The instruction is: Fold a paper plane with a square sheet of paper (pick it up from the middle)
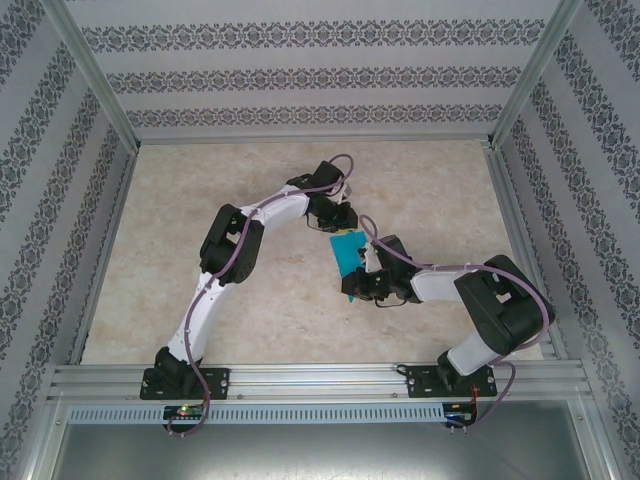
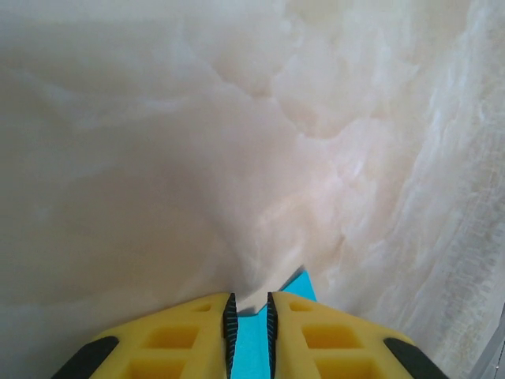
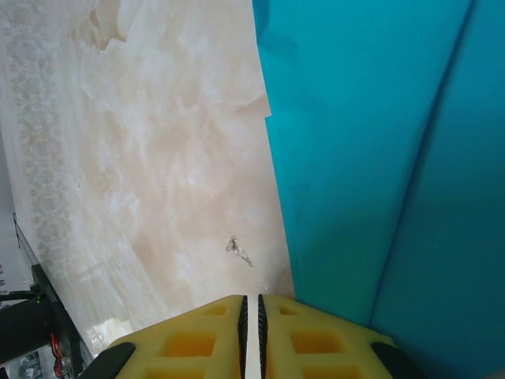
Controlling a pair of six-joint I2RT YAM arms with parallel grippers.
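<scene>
The folded sheet of paper (image 1: 349, 250), turquoise-blue, lies mid-table between my two grippers. In the right wrist view the paper (image 3: 355, 158) shows a long straight crease, with a darker panel to its right. My left gripper (image 1: 343, 225) stands at the sheet's far edge. Its yellow jaws (image 2: 248, 304) are a narrow gap apart, with the paper (image 2: 251, 347) lying flat under them and one corner poking out past the right finger. My right gripper (image 1: 358, 272) is at the near edge; its jaws (image 3: 251, 304) are slightly open, over bare table just left of the paper's edge.
The pale marbled tabletop (image 1: 200, 200) is fenced by an aluminium frame (image 1: 300, 378) with patterned walls behind it. A small dark scuff (image 3: 239, 251) marks the table just ahead of the right fingers. Both arms bend inward and meet near the centre.
</scene>
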